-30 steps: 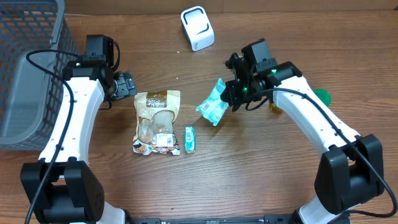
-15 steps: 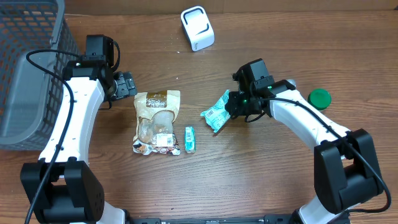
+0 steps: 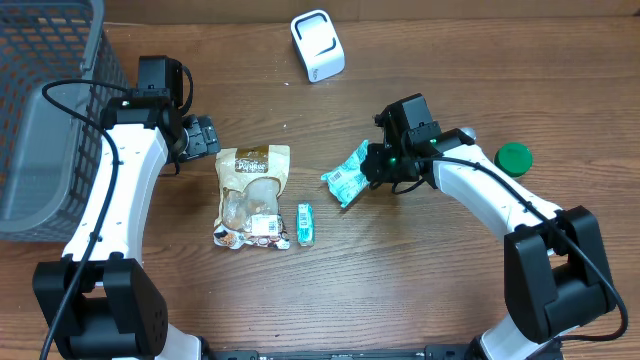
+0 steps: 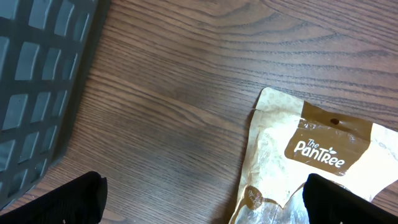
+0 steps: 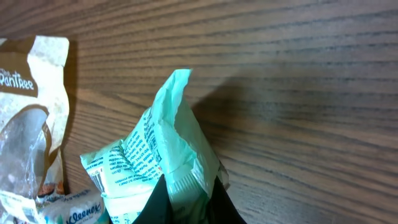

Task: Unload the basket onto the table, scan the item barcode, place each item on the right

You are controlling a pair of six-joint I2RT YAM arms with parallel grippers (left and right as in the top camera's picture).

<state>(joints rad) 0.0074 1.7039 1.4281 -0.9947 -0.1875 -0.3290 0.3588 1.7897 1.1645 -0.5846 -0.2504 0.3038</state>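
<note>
From my seat, the right claw (image 3: 374, 166) was clamped shut on one edge of the teal packet (image 3: 346, 176), near the middle of the counter (image 3: 420, 290). I judged the edge grip deliberate: pinching only the crimped end left the printed faces free to turn toward the white scanner (image 3: 318, 45), which stood well apart at the far side. The packet hung tilted, its free end down toward the wood, though I could not tell whether it touched. The left claw (image 3: 205, 137) sat wide apart and empty just beside the top of the tan Pantree bag (image 3: 252, 190), out of the way, with the grey basket (image 3: 40, 110) on its other side. The overhead view gave me the layout, including a small tissue pack (image 3: 306, 224) beside the bag and a green lid (image 3: 514, 156) past the right arm. It showed the packet's print only small. The right wrist view showed it larger, with fine lines of text on the folded side under a peaked corner, and I could make out a barcode. The left wrist view showed only both spread fingertips (image 4: 74, 199), bare wood, the bag's header and the basket wall. The scan itself looked undone to me.
</note>
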